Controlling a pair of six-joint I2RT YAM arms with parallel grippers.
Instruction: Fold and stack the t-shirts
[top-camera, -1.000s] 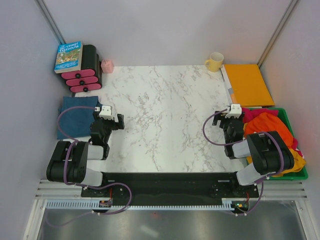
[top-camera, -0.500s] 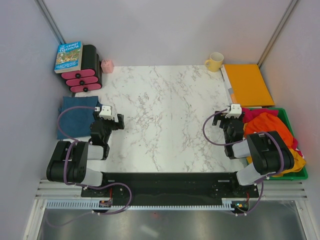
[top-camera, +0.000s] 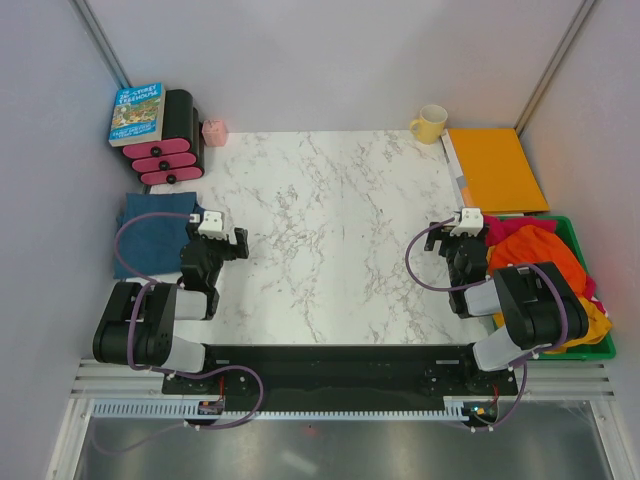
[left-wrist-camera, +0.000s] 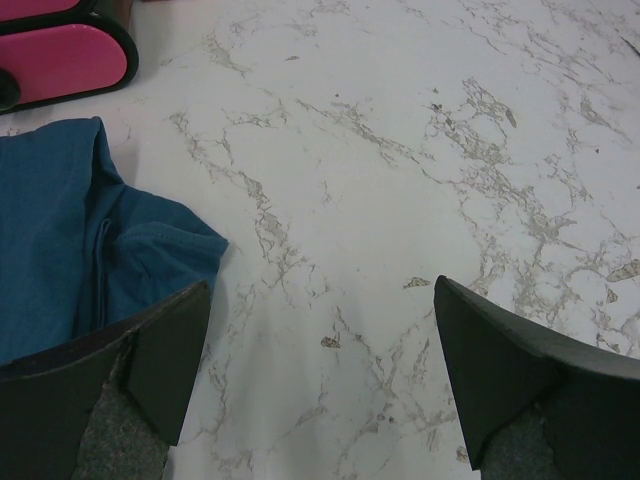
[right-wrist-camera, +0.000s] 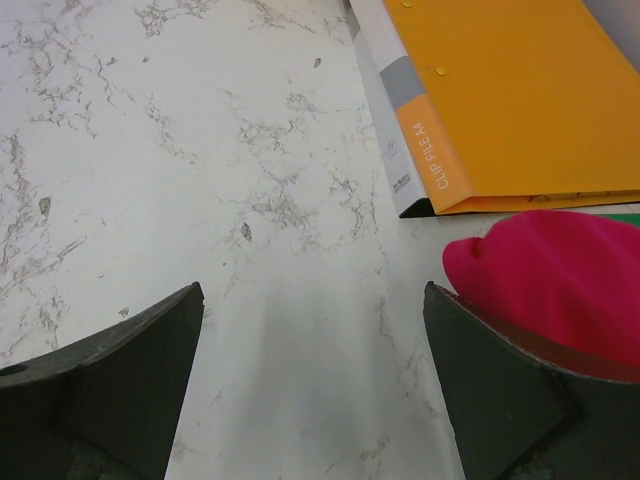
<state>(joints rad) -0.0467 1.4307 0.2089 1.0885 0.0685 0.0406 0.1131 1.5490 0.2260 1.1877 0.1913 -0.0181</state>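
- Desk (top-camera: 330, 200) — white marble-look top with grey veining, plain pale walls around it.
- Teal-blue t-shirt (top-camera: 150, 235): soft cloth, lying rumpled at the desk's left edge, just beside the left gripper (left-wrist-camera: 320, 370), whose jaws are wide apart and hold nothing.
- Right gripper (right-wrist-camera: 315, 370): jaws wide apart, nothing between them, over bare marble.
- Green bin (top-camera: 566, 224) at the right edge — orange t-shirt (top-camera: 530, 250), magenta-pink t-shirt (right-wrist-camera: 550, 270) and yellow t-shirt (top-camera: 597, 325) heaped in it.
- At the back: flat orange folder (top-camera: 495, 170), yellow mug (top-camera: 430, 123), book (top-camera: 137, 112) on a black-and-pink stack (top-camera: 170, 155).

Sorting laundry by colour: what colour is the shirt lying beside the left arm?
The shirt is teal-blue, seen best in the left wrist view.
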